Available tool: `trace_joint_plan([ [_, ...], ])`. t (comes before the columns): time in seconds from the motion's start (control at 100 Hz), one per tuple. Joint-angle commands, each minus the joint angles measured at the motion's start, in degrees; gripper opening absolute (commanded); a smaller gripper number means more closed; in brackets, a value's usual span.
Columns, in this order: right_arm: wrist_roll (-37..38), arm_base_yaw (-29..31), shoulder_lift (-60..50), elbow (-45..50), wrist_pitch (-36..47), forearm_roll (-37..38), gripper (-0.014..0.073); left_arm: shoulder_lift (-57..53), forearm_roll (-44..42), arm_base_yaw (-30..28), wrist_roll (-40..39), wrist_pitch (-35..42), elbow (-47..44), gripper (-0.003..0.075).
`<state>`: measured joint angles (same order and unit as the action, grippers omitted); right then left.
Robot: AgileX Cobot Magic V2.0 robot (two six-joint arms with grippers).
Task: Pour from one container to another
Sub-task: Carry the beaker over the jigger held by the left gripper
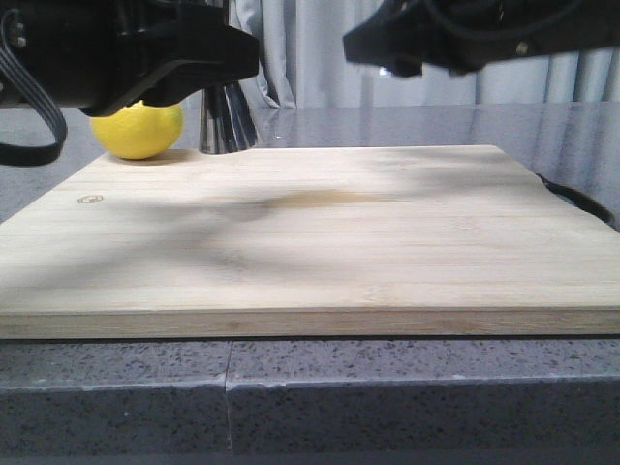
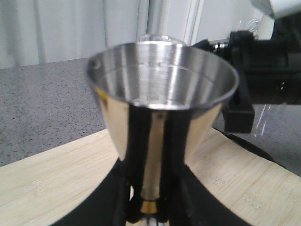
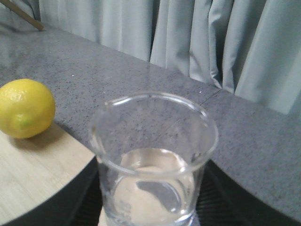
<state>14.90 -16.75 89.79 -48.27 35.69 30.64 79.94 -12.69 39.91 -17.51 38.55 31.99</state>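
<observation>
Grey curtains behind, bamboo board (image 1: 310, 237) on speckled grey counter (image 3: 141, 84). Steel jigger (image 2: 160, 108) upright, clamped at its gold-banded waist in left gripper (image 2: 150, 207). Glass beaker (image 3: 153, 160), holding clear liquid, seated upright just above right gripper; grip itself hidden. Lemon (image 3: 26, 108) well off beside beaker.

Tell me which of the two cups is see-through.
The glass beaker at the right gripper, clear with liquid showing through. The jigger at the left gripper is shiny opaque steel.
</observation>
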Motion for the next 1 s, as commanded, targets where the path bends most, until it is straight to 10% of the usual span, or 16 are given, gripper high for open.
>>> trace_joint_plan([
  [0.0,-0.2,-0.7,-5.3,-2.9,1.2,1.1,0.0279,-1.9,-1.2,0.6,-1.9,3.7,1.7,-0.0019],
  [0.99,-0.2,-8.8,-11.7,-10.2,-7.3,30.3,0.0279,-1.9,-11.9,0.6,-11.1,0.8,2.3,-0.0019],
])
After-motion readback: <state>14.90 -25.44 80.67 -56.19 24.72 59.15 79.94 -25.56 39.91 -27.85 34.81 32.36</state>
